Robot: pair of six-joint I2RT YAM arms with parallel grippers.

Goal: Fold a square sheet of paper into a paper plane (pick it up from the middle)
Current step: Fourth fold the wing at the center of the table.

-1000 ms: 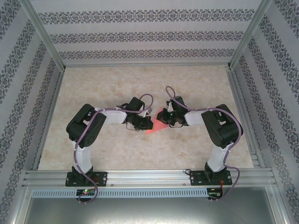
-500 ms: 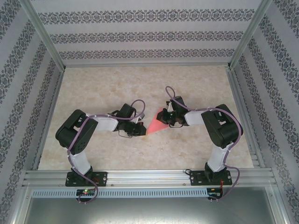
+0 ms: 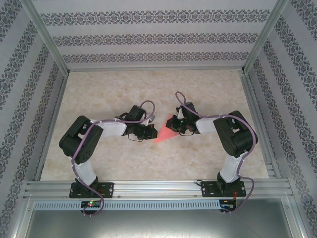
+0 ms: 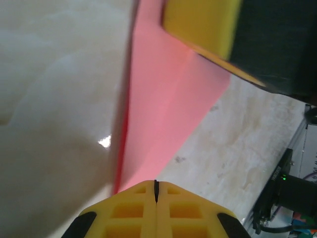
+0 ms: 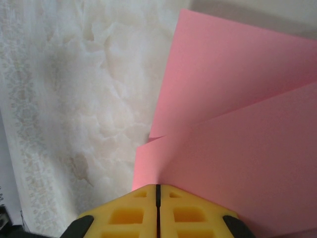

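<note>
Jaws at paper plane (image 3: pixel 165 133), tip diagonally near-left.

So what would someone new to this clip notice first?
The pink paper, folded into a pointed wedge, stands out at the middle of the pale marble table. Both arms bend in toward it. The right gripper is shut on its wide right end, and the left gripper, also shut, has its tip at the paper's left edge.
</note>
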